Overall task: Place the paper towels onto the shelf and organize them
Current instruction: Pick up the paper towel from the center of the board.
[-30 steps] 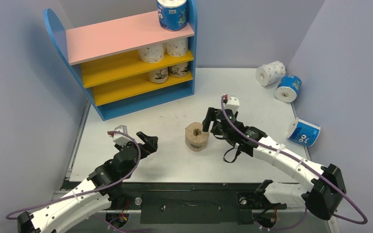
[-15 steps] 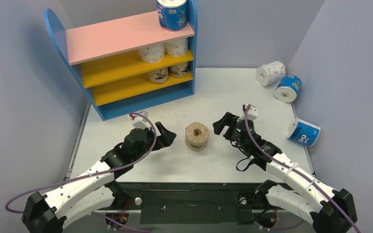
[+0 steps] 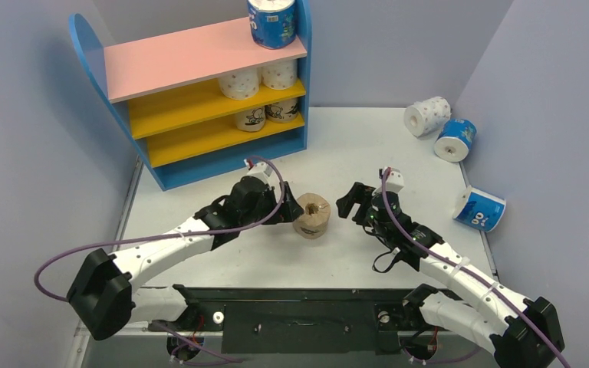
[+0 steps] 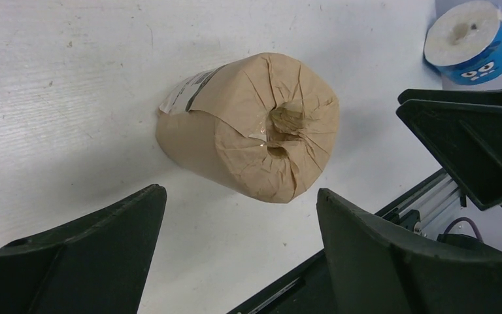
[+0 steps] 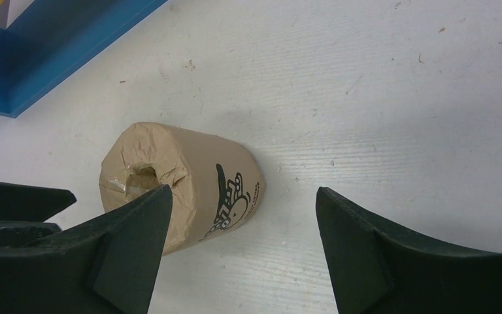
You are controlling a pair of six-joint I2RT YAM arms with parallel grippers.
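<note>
Mid-table, between both arms: tan roll [image 3: 311,217] stands on end, long axis vertical, crimped core hole up. Left gripper [image 3: 286,210] is just short of its left side, fingers apart, no contact. Right gripper [image 3: 350,204] near its other side, jaws spread, holding nothing. Bare table [image 3: 276,261] all round. Farther back: shelf [image 3: 184,57] far-left, three loose rolls [image 3: 455,139] along right wall.

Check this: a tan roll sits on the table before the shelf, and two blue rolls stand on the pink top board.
Wrong count: only one blue roll stands on the pink top board, as the top view shows. The tan roll does sit on the table before the shelf.
</note>
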